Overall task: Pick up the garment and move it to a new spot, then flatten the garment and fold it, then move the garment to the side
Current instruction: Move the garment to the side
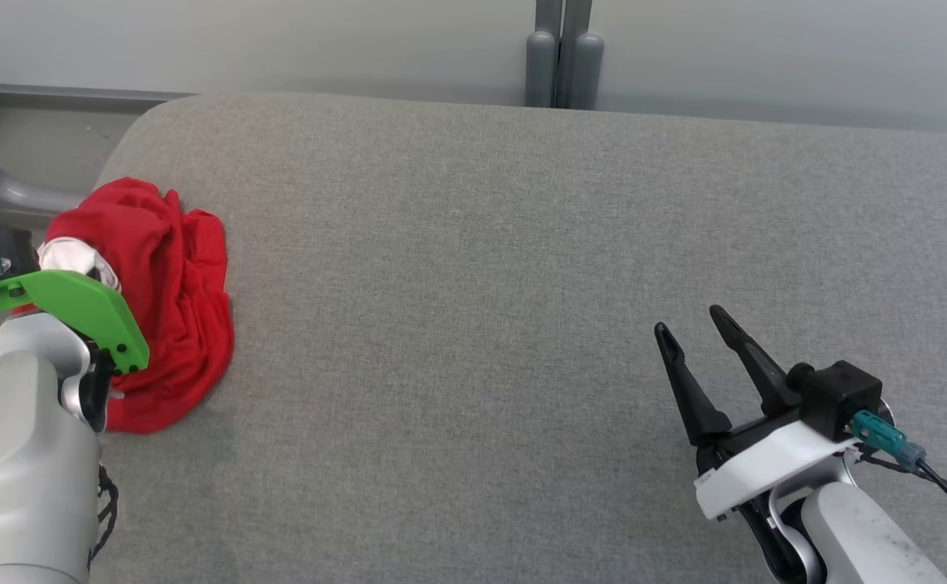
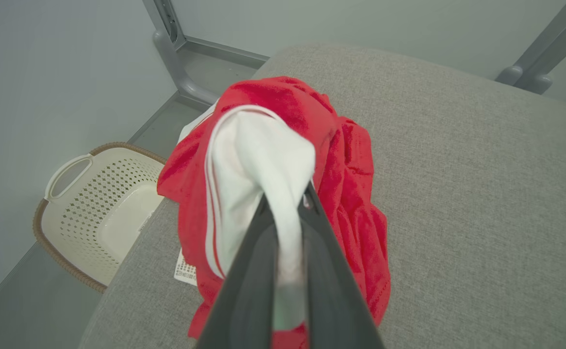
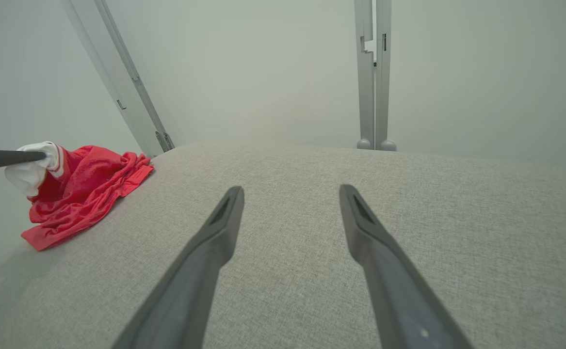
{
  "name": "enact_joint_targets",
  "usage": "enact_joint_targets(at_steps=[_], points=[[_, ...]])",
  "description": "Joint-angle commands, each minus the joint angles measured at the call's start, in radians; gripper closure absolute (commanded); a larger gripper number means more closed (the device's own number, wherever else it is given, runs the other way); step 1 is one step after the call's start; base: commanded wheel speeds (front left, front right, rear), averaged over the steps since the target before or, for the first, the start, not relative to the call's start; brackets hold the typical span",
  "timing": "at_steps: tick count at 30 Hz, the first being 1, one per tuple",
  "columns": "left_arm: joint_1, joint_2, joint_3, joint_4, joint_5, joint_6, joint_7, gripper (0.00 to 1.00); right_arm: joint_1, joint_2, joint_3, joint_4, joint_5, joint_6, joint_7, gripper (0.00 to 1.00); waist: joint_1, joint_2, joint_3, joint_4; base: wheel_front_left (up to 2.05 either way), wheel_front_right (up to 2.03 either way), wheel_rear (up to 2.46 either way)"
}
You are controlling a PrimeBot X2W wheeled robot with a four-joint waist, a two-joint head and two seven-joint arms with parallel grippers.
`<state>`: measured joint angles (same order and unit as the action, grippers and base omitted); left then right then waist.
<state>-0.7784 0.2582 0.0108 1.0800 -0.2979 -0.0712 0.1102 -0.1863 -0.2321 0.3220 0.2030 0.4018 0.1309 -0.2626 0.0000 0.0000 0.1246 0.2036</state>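
Grey fabric covers the tabletop [image 1: 522,324], and the red garment [image 1: 181,308] lies crumpled at its left edge, partly hanging over it above a pale basket [image 2: 103,213] on the floor, so a slipped grip could send the whole heap over the side. The left tool [image 2: 286,194] is clamped on a bunched white fold [image 2: 258,160] of the garment, a thin purchase that I judge may pull free once the heap's weight and the cloth's drag come on, while the right tool [image 1: 689,318] stands wide open and empty, well apart.

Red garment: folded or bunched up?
Bunched up. The red garment lies crumpled on the grey surface, its white part pinched in the shut left pincer.
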Motion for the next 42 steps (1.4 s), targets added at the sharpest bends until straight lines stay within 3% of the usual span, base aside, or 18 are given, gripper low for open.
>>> enact_joint_targets(at_steps=[1, 12, 21, 28, 35, 42], points=[[-0.019, 0.004, -0.015, -0.019, 0.016, -0.01, -0.016, 1.0, 0.021, 0.004, -0.006, 0.003, 0.001, 0.0, -0.003, 0.0, 0.0, 0.0, -0.031, -0.004, 0.0, 0.0, 0.0], [-0.019, -0.021, -0.114, -0.293, 0.032, -0.05, -0.041, 1.0, 0.081, 0.024, -0.029, 0.005, -0.014, 0.0, -0.003, 0.0, 0.0, 0.0, -0.147, -0.117, 0.0, 0.0, 0.0], [0.044, -0.059, -0.181, -0.731, -0.001, -0.054, 0.09, 1.0, 0.089, 0.038, -0.04, 0.004, -0.017, 0.0, -0.003, 0.0, 0.0, 0.0, -0.171, -0.273, 0.0, 0.0, 0.0], [0.111, -0.116, -0.224, -1.014, -0.023, -0.013, 0.175, 1.0, 0.09, 0.029, -0.061, -0.002, -0.015, 0.0, -0.003, 0.0, 0.0, 0.0, -0.166, -0.372, 0.0, 0.0, 0.0], [0.325, -0.136, -0.283, -1.063, -0.069, -0.011, 0.232, 1.0, 0.1, 0.022, -0.079, -0.002, -0.013, 0.0, -0.003, 0.0, 0.0, 0.0, -0.144, -0.429, 0.0, 0.0, 0.0], [0.561, -0.136, -0.347, -0.853, -0.076, -0.023, 0.142, 1.0, 0.102, 0.007, -0.087, 0.001, -0.003, 0.0, -0.003, 0.0, 0.0, 0.0, -0.119, -0.453, 0.0, 0.0, 0.0]])
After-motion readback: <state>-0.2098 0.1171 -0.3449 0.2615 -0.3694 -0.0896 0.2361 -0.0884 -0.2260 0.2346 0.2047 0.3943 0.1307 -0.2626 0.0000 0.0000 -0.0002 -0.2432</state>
